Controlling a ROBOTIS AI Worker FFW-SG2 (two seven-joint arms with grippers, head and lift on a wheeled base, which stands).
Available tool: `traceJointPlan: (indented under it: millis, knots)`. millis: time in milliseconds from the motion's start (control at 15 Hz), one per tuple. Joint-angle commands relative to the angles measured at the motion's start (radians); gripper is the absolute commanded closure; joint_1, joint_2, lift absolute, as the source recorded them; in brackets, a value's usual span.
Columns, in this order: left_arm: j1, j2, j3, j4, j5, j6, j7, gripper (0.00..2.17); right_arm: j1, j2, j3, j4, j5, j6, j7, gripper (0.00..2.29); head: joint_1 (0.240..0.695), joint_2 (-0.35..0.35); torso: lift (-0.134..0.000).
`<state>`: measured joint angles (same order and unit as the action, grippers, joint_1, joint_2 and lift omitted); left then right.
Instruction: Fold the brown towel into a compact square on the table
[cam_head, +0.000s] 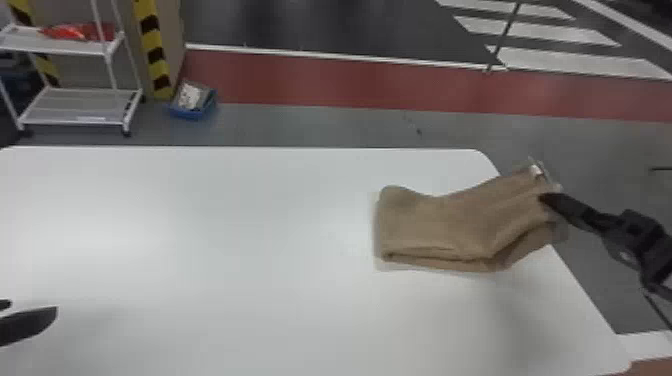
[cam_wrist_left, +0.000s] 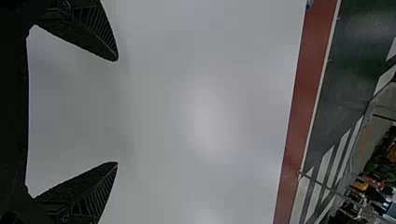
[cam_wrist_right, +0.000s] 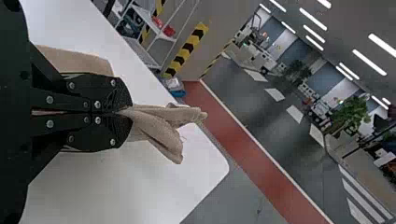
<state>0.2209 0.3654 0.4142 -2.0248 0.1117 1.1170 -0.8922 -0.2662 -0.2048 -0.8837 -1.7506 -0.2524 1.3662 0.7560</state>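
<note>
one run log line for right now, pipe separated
Right gripper: shut on brown towel, right end raised | left gripper: open above table | fold: unfinished

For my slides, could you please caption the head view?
Black jaws on the right arm hold one end of a brown fabric towel near the edge of a white table.

Your left tool (cam_head: 33, 305) is cut off by the head view's left edge; your right tool (cam_head: 547, 201) hides the pinched bit of brown towel (cam_head: 440, 225), whose raised end looks blurred.
</note>
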Motion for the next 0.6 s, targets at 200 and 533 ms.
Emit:
traceJointPlan:
  millis: [200,533]
  knots:
    - [-0.003,0.001,0.0,0.001,-0.006,0.002,-0.001,0.09,-0.053,0.096,0.091,-0.036,-0.018,0.001,-0.003,1.95,0.695,-0.107,-0.123]
    - [-0.006,0.009,0.003,0.014,-0.006,-0.001,0.001,0.09,-0.039,0.179,0.282,-0.069,0.09,0.001,-0.014,1.95,0.695,0.007,-0.123]
